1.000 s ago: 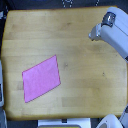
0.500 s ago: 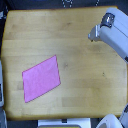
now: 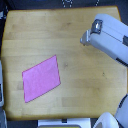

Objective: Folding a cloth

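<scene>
A wooden desk [image 3: 70,55] with pale, honey-coloured boards fills nearly the whole exterior view, its rounded corners showing against a dark floor at the top edge. At the exterior view's left edge a narrow grey-white object [image 3: 2,87] runs along the side of the desk; I cannot tell what it is. Just inside from there, in the lower-left part of the desk, lies the cloth [image 3: 42,79], a plain pink-magenta sheet spread flat in a single layer. It sits turned at an angle to the desk's edges, so it reads as a slanted four-sided shape with one corner pointing up toward the middle of the desk and another toward the lower left. Its edges look soft and it shows no fold. The middle of the desk is bare wood. Further toward the exterior view's right, my arm [image 3: 112,42] comes in from the right edge as a bulky grey-white casing, ending in my claw [image 3: 86,38] over the upper-right part of the desk, well apart from the cloth. The picture is too blurred there to show whether my claw is spread or pressed together. Pale rounded shapes [image 3: 112,120] sit at the bottom right corner.
</scene>
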Tool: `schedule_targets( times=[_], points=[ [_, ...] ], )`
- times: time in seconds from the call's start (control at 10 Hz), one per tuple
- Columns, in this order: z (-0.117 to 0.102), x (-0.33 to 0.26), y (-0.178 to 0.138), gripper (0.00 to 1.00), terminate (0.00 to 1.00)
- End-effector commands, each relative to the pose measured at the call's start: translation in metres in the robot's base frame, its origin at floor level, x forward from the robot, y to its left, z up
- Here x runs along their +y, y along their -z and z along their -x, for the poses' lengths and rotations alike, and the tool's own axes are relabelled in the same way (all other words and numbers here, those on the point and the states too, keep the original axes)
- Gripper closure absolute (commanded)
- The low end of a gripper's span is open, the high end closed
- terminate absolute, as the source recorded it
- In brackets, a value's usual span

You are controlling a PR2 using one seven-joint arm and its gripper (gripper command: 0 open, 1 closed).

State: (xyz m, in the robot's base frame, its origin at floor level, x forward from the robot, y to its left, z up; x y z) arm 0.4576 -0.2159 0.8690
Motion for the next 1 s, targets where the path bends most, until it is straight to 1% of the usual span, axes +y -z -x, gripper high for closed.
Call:
schedule_targets(
  times=[0.0,0.2,0.3,0.4,0.7,0.8,0.9],
  points=[
    [0.02,0.15,0.026,0.0,0.0],
    [0.053,0.196,0.037,0.0,0.0],
    [0.056,0.215,0.051,0.0,0.0],
    [0.051,0.236,0.072,0.0,0.0],
    [0.044,0.247,0.088,0.0,0.0],
    [0.045,0.254,0.093,0.0,0.0],
    [0.052,0.262,0.099,0.0,0.0]
  ],
)
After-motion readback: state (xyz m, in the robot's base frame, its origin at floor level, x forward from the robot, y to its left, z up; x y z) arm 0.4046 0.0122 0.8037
